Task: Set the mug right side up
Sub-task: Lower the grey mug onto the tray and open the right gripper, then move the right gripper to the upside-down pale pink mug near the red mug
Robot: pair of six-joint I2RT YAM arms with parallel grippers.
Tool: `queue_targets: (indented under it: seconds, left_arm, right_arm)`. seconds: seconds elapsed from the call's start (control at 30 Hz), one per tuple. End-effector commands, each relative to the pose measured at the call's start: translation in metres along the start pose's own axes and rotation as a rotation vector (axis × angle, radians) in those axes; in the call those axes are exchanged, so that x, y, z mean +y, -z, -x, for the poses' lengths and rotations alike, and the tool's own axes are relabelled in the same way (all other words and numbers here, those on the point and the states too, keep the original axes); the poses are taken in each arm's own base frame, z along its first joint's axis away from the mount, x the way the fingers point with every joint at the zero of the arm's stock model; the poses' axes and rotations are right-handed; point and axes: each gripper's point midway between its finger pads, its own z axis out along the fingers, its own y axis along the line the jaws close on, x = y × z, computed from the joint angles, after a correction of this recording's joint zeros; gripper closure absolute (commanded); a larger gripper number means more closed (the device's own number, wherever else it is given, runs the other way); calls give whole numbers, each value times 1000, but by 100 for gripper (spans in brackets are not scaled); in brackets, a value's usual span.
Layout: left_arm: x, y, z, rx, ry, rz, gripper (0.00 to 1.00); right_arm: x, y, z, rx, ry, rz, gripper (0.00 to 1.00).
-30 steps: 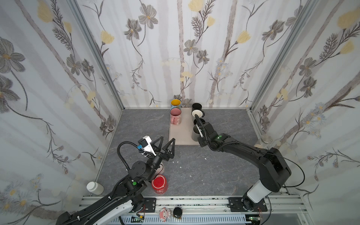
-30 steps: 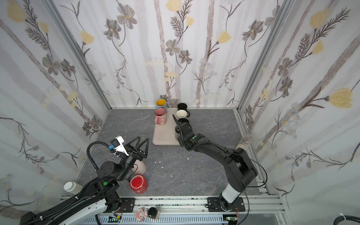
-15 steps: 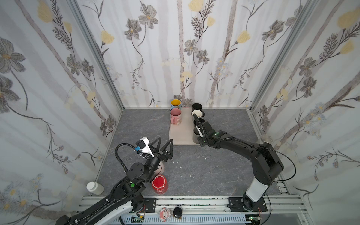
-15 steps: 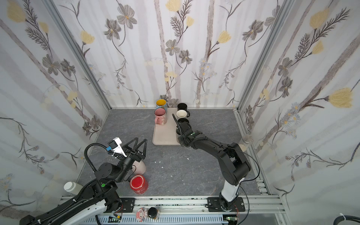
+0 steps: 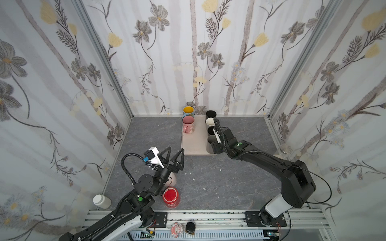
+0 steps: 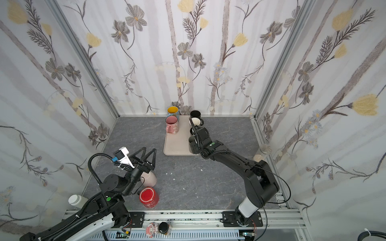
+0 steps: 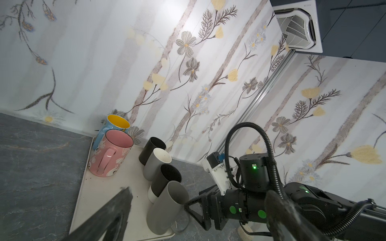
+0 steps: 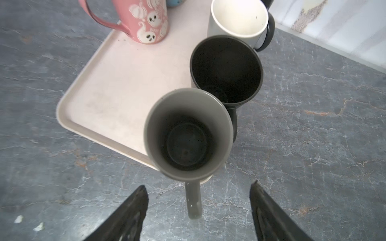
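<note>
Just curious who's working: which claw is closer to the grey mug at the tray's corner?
Right. The right gripper flanks the handle of the grey mug; the left gripper hovers off the tray.

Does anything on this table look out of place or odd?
Yes. A red mug and a pale mug, which shows no opening, sit off the tray near the left arm. White crumbs lie on the table.

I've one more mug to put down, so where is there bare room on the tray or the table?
Free: the tray's near-left part, between the pink mug and the grey mug; and the table's middle, between tray, red mug and right arm. Crowded: the tray's right side, four mugs in a row, and the front left around the left arm.
</note>
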Motion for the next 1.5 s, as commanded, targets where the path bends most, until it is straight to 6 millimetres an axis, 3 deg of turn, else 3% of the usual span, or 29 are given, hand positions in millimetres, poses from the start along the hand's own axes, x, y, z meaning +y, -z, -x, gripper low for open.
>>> queue_targets:
  seconds: [0.0,0.1,0.2,0.33,0.47,0.67,0.83,1.07,1.2,1.47]
  left_arm:
    - [1,2,12,-39,-6,17,0]
    - [3,4,16,-58,-2,29,0]
    - [9,7,21,-78,6,60,0]
    - [17,14,36,-128,20,115,0]
    - [19,25,56,-185,28,130,0]
    - [20,38,70,-226,50,132,0]
    - [22,43,73,-230,52,136,0]
    - [24,44,72,-227,48,145,0]
    - [26,43,69,-218,44,150,0]
    - [26,42,66,-211,41,152,0]
  right_arm:
    - [41,24,22,-114,4,181,16]
    - [92,44,16,-158,80,329,2]
    - [150,61,3,-186,166,451,0]
    - [208,79,-6,-263,208,582,0]
    - [253,84,-6,-332,221,661,0]
    - [308,64,-21,-325,289,725,0]
    - [327,42,-30,-310,326,687,0]
    - [337,13,-42,-274,337,640,0]
    - [338,1,-50,-254,343,623,6]
    - [344,0,-61,-246,371,687,20]
